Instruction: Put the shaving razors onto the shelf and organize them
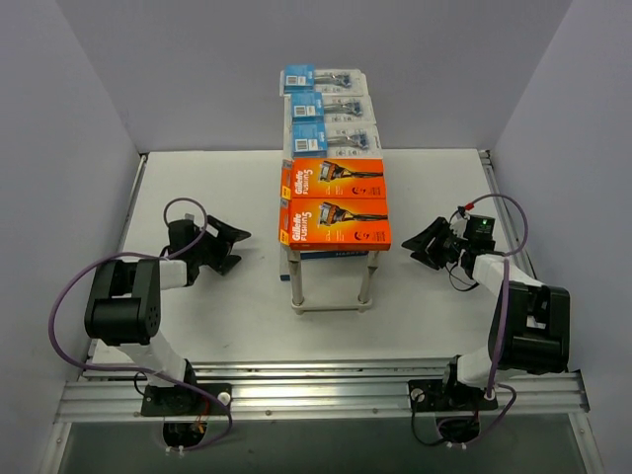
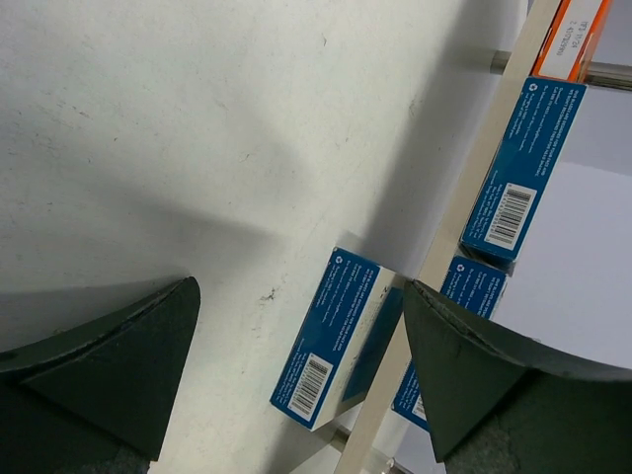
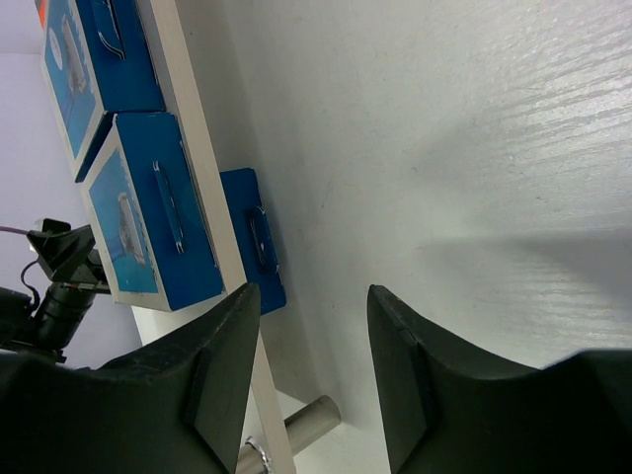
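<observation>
From above, a small stand with a long pale wood-grain top and thin metal legs (image 1: 294, 281) is seen between the two arms. Three clear blister packs with blue cards (image 1: 328, 109) and two flat orange boxes (image 1: 336, 223) are laid in one row on its top. The left gripper (image 1: 225, 242) and the right gripper (image 1: 425, 244) are held low, one at each side of it.

In the left wrist view, the fingers (image 2: 109, 365) are spread wide and nothing is between them. Flat blue-and-white boxes (image 2: 326, 341) are seen by the pale board.

In the right wrist view, the fingers (image 3: 222, 370) are apart and nothing is clamped.

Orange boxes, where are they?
In the middle of the top view, both orange boxes lie on the near end of the shelf, right before the blister packs.
</observation>
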`<state>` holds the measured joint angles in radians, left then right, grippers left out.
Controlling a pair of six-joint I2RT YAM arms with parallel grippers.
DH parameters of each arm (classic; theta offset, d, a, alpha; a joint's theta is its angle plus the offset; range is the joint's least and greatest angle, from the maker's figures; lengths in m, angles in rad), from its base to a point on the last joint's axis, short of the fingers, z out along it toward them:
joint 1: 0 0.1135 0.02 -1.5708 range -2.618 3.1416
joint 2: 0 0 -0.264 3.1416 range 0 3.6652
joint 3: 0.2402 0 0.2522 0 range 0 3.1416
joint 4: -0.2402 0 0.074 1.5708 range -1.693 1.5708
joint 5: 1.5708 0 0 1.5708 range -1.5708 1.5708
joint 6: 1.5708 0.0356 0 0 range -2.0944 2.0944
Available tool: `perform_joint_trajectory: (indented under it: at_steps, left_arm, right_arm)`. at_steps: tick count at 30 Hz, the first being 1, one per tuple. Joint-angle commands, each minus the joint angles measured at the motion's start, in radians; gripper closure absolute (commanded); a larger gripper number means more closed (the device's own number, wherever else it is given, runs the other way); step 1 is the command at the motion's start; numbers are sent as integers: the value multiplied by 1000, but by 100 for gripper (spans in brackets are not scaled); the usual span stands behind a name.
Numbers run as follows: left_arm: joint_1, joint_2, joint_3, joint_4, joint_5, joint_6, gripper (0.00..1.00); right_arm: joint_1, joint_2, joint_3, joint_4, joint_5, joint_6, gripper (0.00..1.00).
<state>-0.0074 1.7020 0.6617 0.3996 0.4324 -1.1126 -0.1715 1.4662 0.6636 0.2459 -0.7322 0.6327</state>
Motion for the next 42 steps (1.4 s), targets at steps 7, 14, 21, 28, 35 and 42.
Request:
perform_joint_trajectory:
  at_steps: [7, 14, 21, 28, 35, 42]
  left_arm:
    - [-8, 10, 96, -362, -144, 250, 6]
    - [-109, 45, 246, -603, -309, 391, 6]
    - [-285, 168, 446, -820, -452, 425, 6]
    - [-385, 275, 415, -728, -334, 317, 6]
    - [-440, 271, 337, -604, -212, 203, 6]
    - [-393, 226, 285, -571, -164, 178, 6]
  right_arm:
    - [-8, 22, 16, 46, -9, 12, 58]
    - [-8, 23, 11, 50, -7, 13, 59]
    - [-10, 11, 16, 36, -3, 4, 59]
    - [-11, 5, 16, 18, 5, -13, 58]
    - [-13, 0, 16, 13, 7, -14, 58]
    - [-14, -10, 14, 4, 5, -16, 58]
